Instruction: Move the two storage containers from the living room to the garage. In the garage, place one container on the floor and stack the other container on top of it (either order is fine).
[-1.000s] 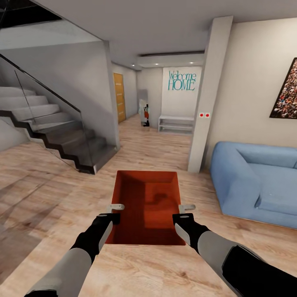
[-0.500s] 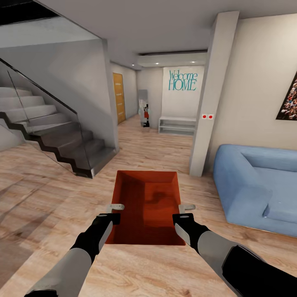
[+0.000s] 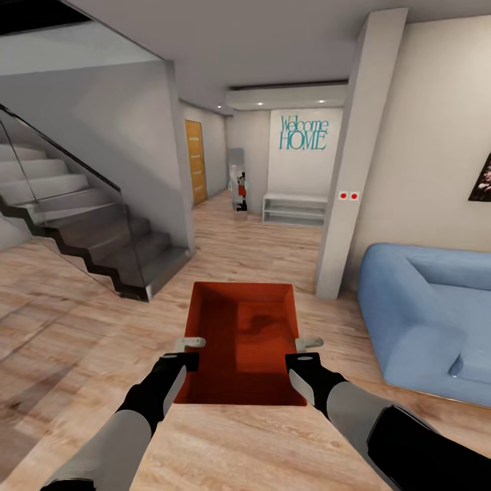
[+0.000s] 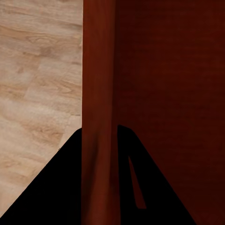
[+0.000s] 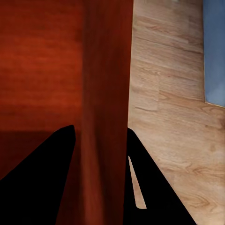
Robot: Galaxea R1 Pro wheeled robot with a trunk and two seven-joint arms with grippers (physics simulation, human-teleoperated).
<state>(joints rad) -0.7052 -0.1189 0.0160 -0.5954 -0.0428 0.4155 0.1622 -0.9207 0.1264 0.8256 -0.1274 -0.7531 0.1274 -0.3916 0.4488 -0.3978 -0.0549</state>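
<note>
An orange-red open-top storage container (image 3: 242,337) is held in front of me above the light wood plank floor of the living room. My left gripper (image 3: 189,343) is shut on its left wall (image 4: 98,117), one finger on each side of the wall. My right gripper (image 3: 308,344) is shut on its right wall (image 5: 105,108) in the same way. The bin looks level and empty inside.
A staircase with a glass railing (image 3: 82,225) rises at the left. A blue sofa (image 3: 429,320) stands at the right of a white pillar (image 3: 351,170). Straight ahead a hallway leads past a wooden door (image 3: 196,162) to a white shelf (image 3: 293,208) under a "Welcome HOME" sign.
The whole view has shifted: stairs, pillar and sofa have slid outward and grown nearer, so the camera has moved forward. Both grippers and the container keep the same place in the picture.
</note>
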